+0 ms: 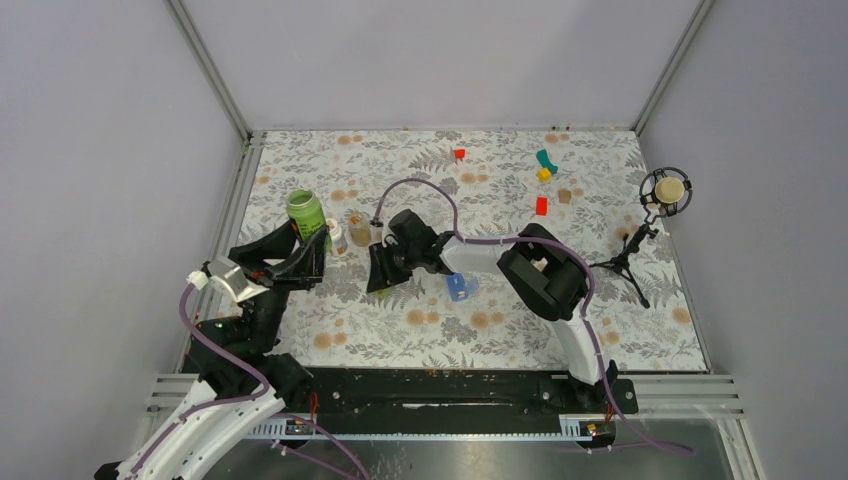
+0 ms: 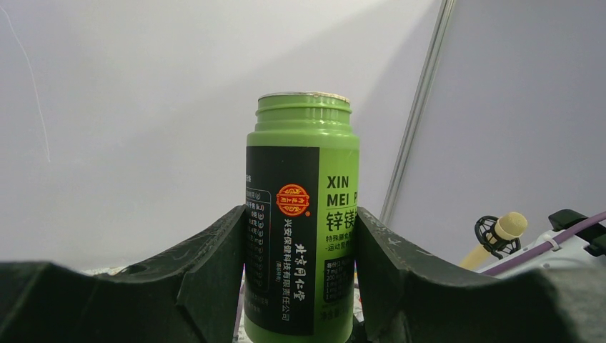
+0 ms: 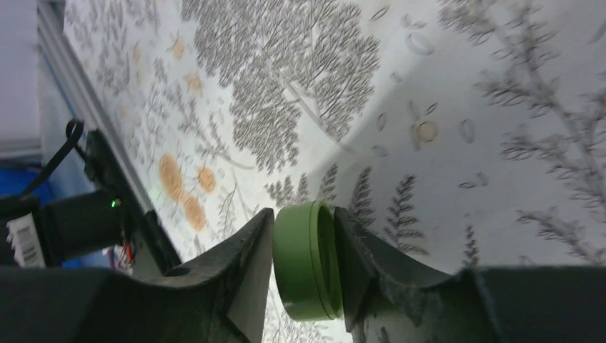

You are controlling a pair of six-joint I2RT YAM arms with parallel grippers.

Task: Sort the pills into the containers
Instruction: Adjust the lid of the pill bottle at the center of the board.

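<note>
Left gripper (image 2: pixel 301 229): you grip the upright green bottle (image 2: pixel 300 164) between its fingers, top uncapped, near the table's (image 1: pixel 600 300) left edge.
Small bottles (image 1: pixel 360 230): a few, standing just right of that bottle.
Right gripper (image 3: pixel 304 225): you pinch the green cap (image 3: pixel 304 275) edge-on over the table.
Pill box (image 1: pixel 460 287): blue, resting on the table just right of your right gripper.

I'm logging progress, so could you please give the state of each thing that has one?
green bottle, upright, cap off
green cap, off the bottle
left gripper, shut on green bottle
right gripper, shut on green cap
blue pill box, open or shut unclear
</note>
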